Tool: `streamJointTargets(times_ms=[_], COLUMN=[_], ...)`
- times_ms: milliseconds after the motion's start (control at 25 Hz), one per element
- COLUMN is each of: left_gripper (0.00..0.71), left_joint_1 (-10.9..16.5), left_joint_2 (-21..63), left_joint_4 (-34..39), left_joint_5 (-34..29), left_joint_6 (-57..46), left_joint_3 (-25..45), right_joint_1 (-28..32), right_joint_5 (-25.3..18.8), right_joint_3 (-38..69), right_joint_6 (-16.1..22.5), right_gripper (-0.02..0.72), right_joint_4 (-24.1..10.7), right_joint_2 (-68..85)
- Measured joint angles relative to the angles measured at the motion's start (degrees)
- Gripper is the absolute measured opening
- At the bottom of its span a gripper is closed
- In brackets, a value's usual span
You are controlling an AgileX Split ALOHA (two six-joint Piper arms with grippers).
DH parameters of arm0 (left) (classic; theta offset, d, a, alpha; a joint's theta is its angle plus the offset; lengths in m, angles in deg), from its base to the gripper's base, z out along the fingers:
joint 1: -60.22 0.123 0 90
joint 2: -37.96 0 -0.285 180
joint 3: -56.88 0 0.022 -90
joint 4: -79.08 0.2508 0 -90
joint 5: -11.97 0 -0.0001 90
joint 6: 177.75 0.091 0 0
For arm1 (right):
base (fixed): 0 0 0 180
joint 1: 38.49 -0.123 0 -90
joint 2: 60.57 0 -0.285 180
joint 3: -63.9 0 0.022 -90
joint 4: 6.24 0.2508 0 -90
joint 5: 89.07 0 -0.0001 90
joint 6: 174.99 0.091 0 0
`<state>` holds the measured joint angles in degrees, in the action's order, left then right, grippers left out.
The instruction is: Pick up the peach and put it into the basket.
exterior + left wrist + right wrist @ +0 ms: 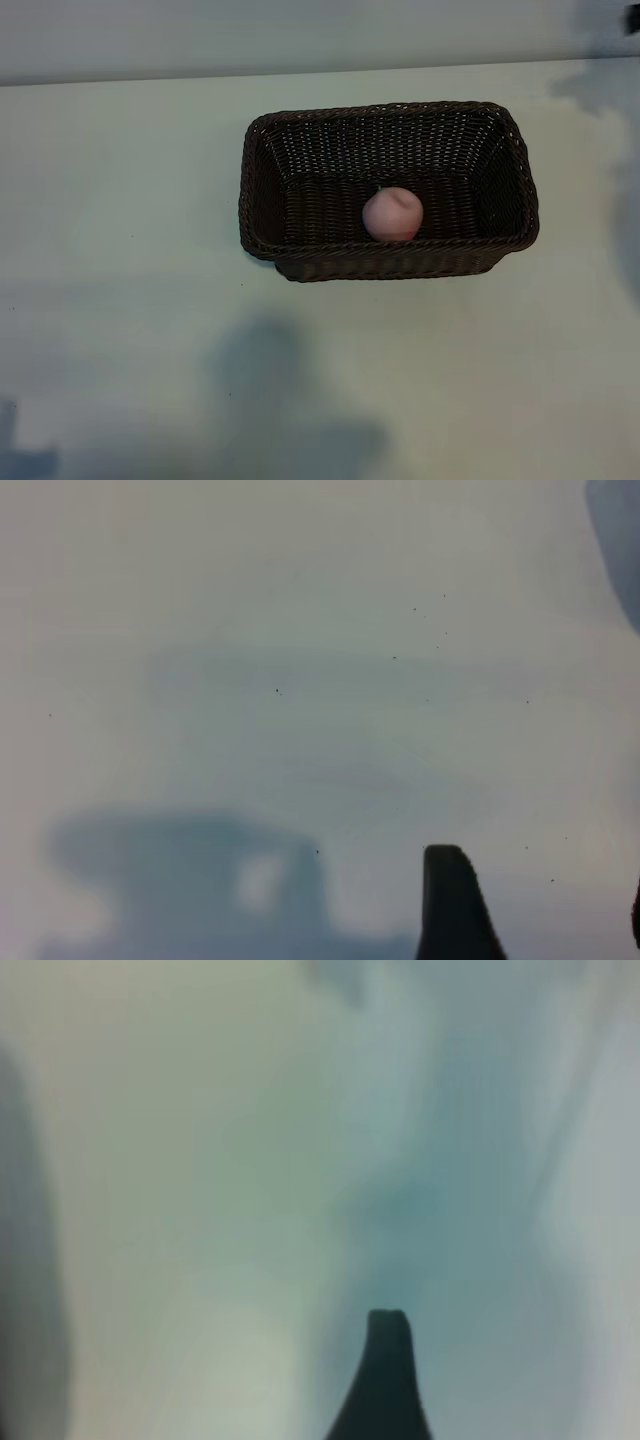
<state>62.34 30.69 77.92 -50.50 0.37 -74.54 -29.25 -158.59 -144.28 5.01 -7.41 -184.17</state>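
You have one basket (389,190) on the pale surface (120,200), sitting a little right of centre and toward the far side, its long axis running left to right. One peach (392,214) lies inside it, on the basket floor against the near wall, roughly midway along that wall, with its shallow crease facing up. Nothing else lies on the surface in the exterior view, apart from soft shadows at the near left and along the right edge. Your left end effector (540,910) shows in its own wrist view as one dark fingertip (452,905) and a sliver of a second at the edge, well apart, so it stands spread over bare surface and holds nothing. Of your right end effector, only a single dark fingertip (386,1380) shows in its blurred wrist view, over bare surface; you cannot tell from that whether it is spread or pressed together.
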Motion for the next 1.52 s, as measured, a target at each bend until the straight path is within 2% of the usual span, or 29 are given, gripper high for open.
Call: streamJointTargets(times_ms=[200,360,560,800,1080,1200,1360,1520], left_gripper=[0.437,0.437,0.437,0.437,0.437,0.437,0.437,0.437], left_joint_1=[0.0,0.0,0.0,0.0,0.0,0.0,0.0,0.0], left_joint_2=[0.0,0.0,0.0,0.0,0.0,0.0,0.0,0.0], left_joint_4=[0.0,0.0,0.0,0.0,0.0,0.0,0.0,0.0], left_joint_5=[0.0,0.0,0.05,0.05,0.05,0.05,0.1,0.1], left_joint_6=[0.0,0.0,0.0,0.0,0.0,0.0,0.0,0.0], left_joint_3=[0.0,0.0,0.0,0.0,0.0,0.0,0.0,0.0], right_joint_1=[6.88,8.99,8.94,8.94,8.94,8.94,6.15,2.65], right_joint_5=[-0.05,-0.06,-0.18,-0.26,-0.3,1.6,4.5,4.49], right_joint_3=[0.06,2.68,7.76,14.17,23.42,28.42,34.64,40.78], right_joint_6=[-1.02,-2.29,-4.22,-4.98,-5.36,-5.59,-5.76,-5.19], right_gripper=[0.593,0.593,0.593,0.593,0.591,0.591,0.591,0.591], right_joint_4=[2.68,5.61,7.16,7.39,9.13,9.36,9.42,7.75], right_joint_2=[0.05,2.45,9.78,23.36,45.91,56.96,71.71,80.6])
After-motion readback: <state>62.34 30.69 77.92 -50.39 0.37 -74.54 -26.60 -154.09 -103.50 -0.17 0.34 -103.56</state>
